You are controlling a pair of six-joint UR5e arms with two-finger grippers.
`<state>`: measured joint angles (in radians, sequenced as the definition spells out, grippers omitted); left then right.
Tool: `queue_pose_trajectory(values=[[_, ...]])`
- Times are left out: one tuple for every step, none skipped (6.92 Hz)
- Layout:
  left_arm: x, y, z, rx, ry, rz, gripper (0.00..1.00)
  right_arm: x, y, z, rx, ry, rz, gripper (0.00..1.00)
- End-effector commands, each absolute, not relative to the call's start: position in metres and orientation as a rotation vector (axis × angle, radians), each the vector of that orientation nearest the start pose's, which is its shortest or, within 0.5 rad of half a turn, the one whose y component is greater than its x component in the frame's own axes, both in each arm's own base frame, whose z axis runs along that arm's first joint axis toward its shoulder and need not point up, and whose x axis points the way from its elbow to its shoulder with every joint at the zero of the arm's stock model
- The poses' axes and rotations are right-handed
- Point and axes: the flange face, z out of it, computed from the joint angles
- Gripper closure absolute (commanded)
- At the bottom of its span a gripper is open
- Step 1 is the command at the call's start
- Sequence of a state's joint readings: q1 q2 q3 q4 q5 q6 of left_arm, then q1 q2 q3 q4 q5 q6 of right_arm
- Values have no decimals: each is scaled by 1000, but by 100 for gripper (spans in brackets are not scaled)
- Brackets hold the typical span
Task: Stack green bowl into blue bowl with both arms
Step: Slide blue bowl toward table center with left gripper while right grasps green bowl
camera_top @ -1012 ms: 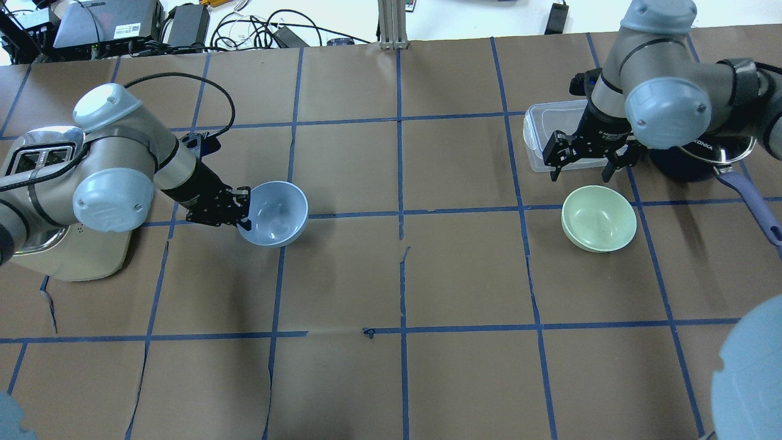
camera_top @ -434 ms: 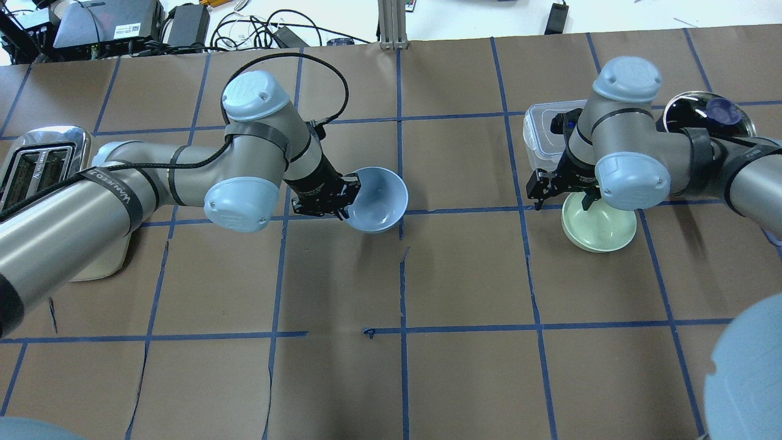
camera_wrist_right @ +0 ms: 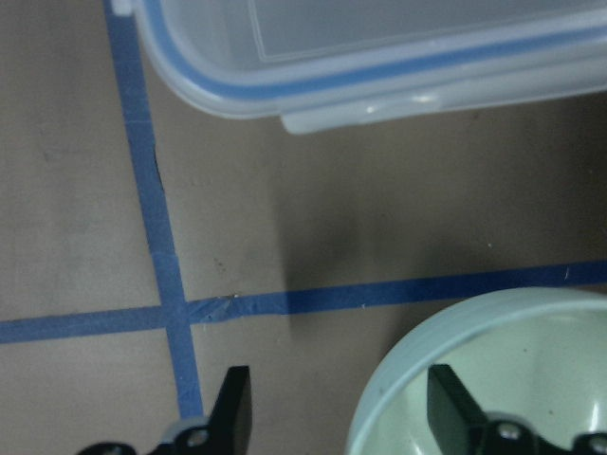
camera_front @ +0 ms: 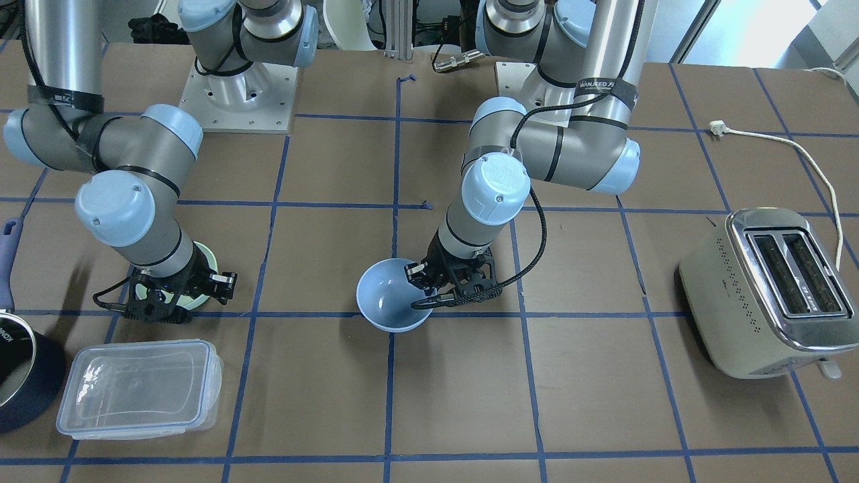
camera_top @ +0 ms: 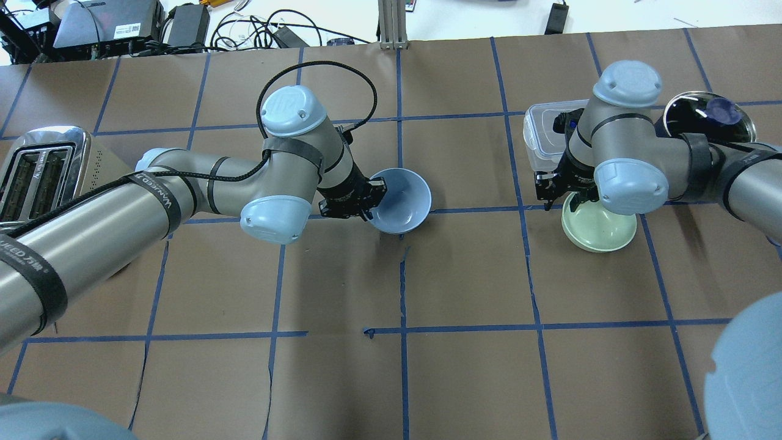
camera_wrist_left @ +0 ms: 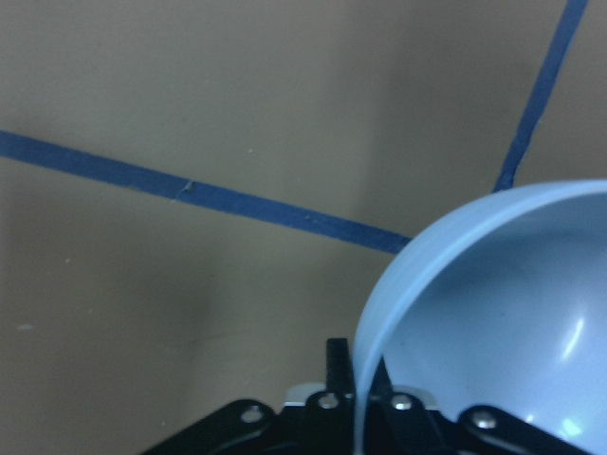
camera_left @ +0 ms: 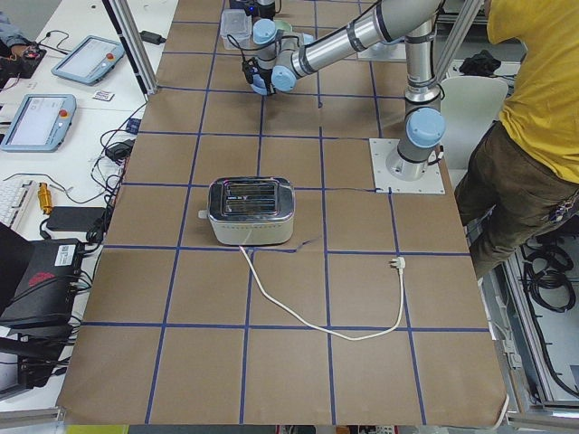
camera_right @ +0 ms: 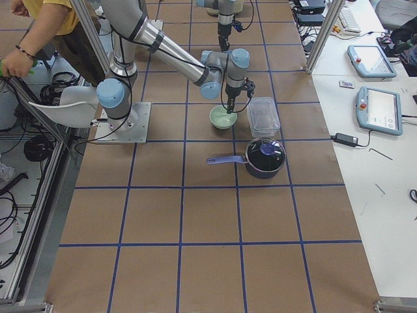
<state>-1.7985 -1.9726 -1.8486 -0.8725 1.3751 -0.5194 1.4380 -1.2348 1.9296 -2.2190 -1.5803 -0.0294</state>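
The blue bowl (camera_top: 400, 200) hangs tilted near the table's middle and also shows in the front view (camera_front: 389, 298). My left gripper (camera_top: 368, 205) is shut on its left rim; the left wrist view shows the rim (camera_wrist_left: 493, 322) pinched between the fingers. The green bowl (camera_top: 602, 231) sits on the table at the right. My right gripper (camera_top: 563, 195) is open and low over its far-left rim. In the right wrist view one finger (camera_wrist_right: 449, 408) is inside the green bowl (camera_wrist_right: 531, 365) and the other finger (camera_wrist_right: 232, 409) is outside it.
A clear lidded container (camera_top: 542, 131) lies just behind the green bowl. A dark blue saucepan (camera_top: 708, 113) with a lid stands at the far right. A toaster (camera_top: 36, 171) stands at the far left, its cord (camera_front: 805, 154) trailing. A person (camera_left: 534, 136) stands by the robot base.
My left arm has carried the blue bowl to the right, towards the table's middle. My right gripper has come down from behind the green bowl onto its rim, still open.
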Motion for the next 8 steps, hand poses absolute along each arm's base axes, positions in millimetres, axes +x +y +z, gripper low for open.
queue_pose_trajectory(values=[[-284,-524,192,-536,3286,106,100,59,-554,220,181,3145,35,100],[-285,-524,190,-564,3280,117,100,56,-564,233,187,3162,6,100],[-284,-526,194,-591,3275,102,29,55,-573,247,192,3162,-7,100],[-281,-532,208,-592,3284,68,23,54,-580,267,200,3164,-33,100],[-278,-540,228,-586,3289,49,21,52,-583,277,222,3171,-14,100],[-258,-551,260,-473,3232,-17,19,45,-592,300,250,3239,-64,100],[-233,-555,301,-235,3159,9,19,50,-597,318,255,3234,-62,100],[-203,-557,338,-134,3150,54,20,78,-602,332,296,3226,-114,100]])
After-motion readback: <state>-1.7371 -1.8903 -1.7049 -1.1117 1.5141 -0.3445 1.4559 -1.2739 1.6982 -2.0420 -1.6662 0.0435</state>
